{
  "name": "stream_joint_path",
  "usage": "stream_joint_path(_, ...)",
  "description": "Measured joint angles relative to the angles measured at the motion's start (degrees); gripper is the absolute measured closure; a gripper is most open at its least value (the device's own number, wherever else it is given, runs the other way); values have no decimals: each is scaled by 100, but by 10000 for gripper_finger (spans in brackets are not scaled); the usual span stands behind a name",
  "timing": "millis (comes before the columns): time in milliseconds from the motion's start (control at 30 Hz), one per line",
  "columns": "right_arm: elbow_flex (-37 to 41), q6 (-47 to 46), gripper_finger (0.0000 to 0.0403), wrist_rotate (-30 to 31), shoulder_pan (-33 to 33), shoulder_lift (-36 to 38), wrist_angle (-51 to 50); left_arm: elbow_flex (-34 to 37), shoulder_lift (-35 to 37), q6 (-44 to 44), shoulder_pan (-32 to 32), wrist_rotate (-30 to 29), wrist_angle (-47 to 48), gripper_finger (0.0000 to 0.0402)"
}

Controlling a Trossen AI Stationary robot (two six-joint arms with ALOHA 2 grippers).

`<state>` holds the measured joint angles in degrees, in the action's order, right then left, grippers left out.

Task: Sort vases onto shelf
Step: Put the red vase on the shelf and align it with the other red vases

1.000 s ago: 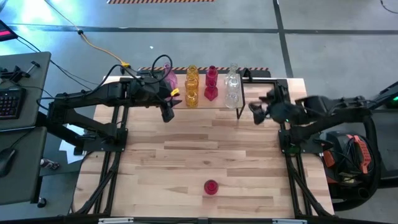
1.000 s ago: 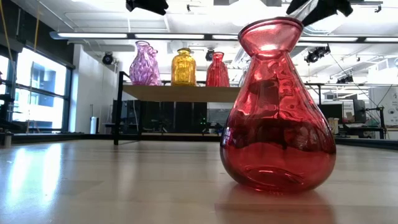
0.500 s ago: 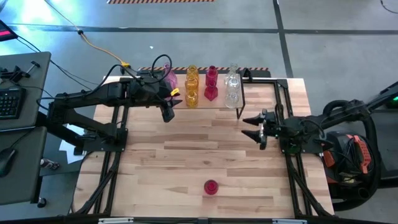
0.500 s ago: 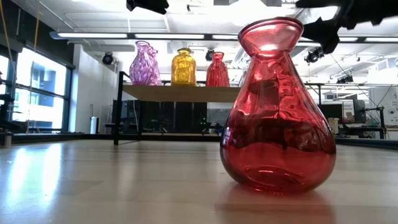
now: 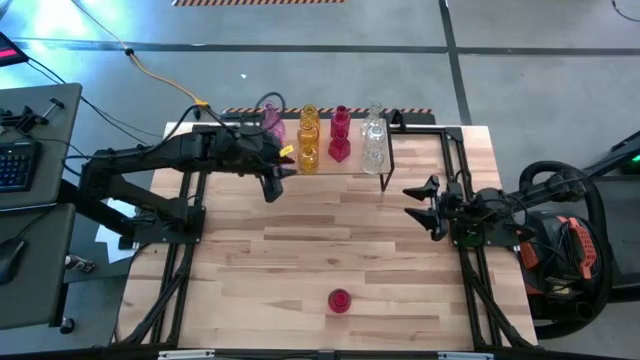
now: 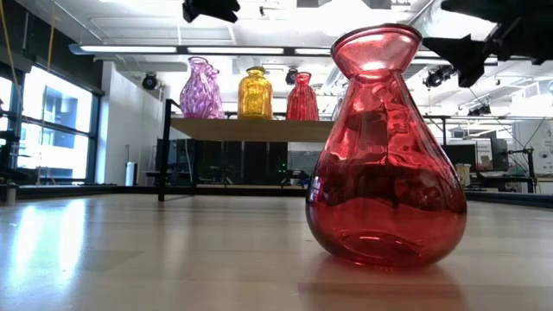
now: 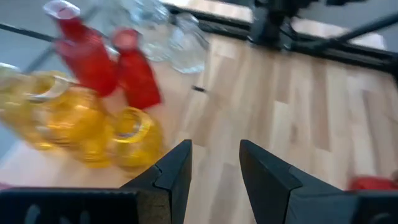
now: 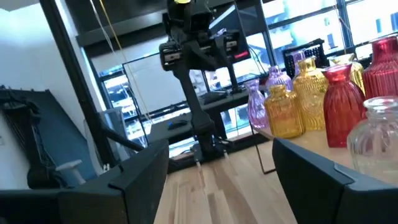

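Note:
The shelf (image 5: 352, 166) stands at the table's far edge, with pink (image 5: 272, 122), yellow (image 5: 308, 155), red (image 5: 340, 150) and clear (image 5: 374, 155) vases upright on its wooden top. One red vase (image 5: 340, 300) rests on its base on the table, near the front edge; it fills the low view (image 6: 384, 147). My left gripper (image 5: 272, 188) hangs open above the table in front of the shelf's left end, with nothing between its fingers (image 7: 214, 149). My right gripper (image 5: 412, 201) is open and level, right of the shelf, pointing toward the table's left (image 8: 217, 146).
Black frame rails (image 5: 190, 250) run along both sides of the table. Bare tabletop (image 5: 330, 235) lies between the shelf and the lone red vase. A desk with a keyboard (image 5: 15, 165) stands off the table's left.
My right gripper has sunk from beside the shelf's right end and moved toward the table's front edge. It has tipped from pointing down to about level and stays open. The vases have not moved.

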<state>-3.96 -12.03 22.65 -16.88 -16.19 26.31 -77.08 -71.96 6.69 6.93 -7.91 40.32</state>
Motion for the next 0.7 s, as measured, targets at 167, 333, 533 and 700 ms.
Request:
stream_joint_path(167, 286, 9, 133, -84, 0, 241, -70, 0, -307, -15, -196, 274, -4, 275)
stream_joint_path(333, 338, -276, 133, -178, 0, 276, -374, 0, -532, -25, -549, 285, -134, 275)
stream_joint_path(533, 338, -252, 133, -187, 0, 273, -640, 0, -556, 71, -1058, 296, -571, 275)
stream_joint_path(700, 338, -596, 133, -18, 2, 273, -1014, 0, -563, 2, -1424, 292, -924, 275)
